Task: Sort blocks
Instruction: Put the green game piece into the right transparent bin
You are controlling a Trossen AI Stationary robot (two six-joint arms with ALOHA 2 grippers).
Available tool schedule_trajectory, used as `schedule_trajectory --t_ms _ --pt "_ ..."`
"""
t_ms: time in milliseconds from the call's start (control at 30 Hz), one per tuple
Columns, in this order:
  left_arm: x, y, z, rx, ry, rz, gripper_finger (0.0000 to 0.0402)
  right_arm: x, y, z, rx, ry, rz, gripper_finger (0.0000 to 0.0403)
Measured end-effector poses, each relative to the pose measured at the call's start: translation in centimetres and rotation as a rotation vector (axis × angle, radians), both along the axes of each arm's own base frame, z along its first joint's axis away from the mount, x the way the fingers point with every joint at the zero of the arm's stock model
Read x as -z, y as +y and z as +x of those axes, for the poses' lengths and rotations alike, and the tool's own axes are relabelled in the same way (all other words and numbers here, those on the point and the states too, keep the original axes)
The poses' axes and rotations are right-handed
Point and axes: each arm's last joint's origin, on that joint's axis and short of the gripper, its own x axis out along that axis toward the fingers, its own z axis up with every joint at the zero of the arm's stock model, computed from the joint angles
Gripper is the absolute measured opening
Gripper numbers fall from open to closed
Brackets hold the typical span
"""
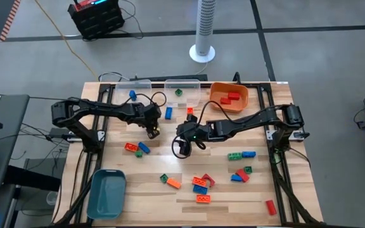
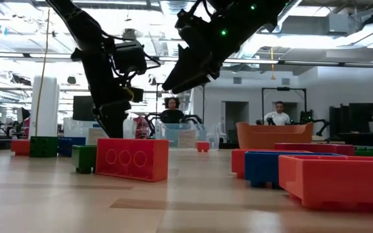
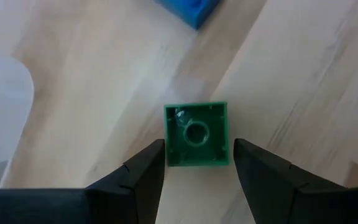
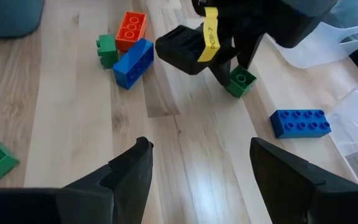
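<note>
Wooden bench (image 1: 138, 190) carries scattered blocks. Left tool (image 3: 196, 163) low over bench centre-left, fingers apart, straddling small green block (image 3: 196, 134), not clamped. Right tool (image 4: 197, 163) hovers just beside, fingers spread, empty. Blue block (image 4: 300, 122) near.
</note>
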Motion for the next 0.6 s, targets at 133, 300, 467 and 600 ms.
schedule_trajectory --t_ms 133,300,467,600 --pt "0.0 0.0 0.2 0.036 -0.02 0.018 0.0187 -0.2 0.2 0.1 -0.004 -0.021 0.001 0.0276" --pt "-0.2 0.0 0.7 0.055 -0.08 0.008 0.0187 -0.2 1.0 0.2 -0.015 -0.045 0.015 0.0276" --pt "0.1 -0.1 0.8 0.098 -0.08 -0.031 0.0182 0.2 1.9 0.0 -0.034 -0.082 0.024 0.0276" --pt "0.2 -0.2 1.0 0.12 -0.079 -0.026 0.0167 0.7 2.1 -0.2 -0.039 -0.065 0.024 0.0276"
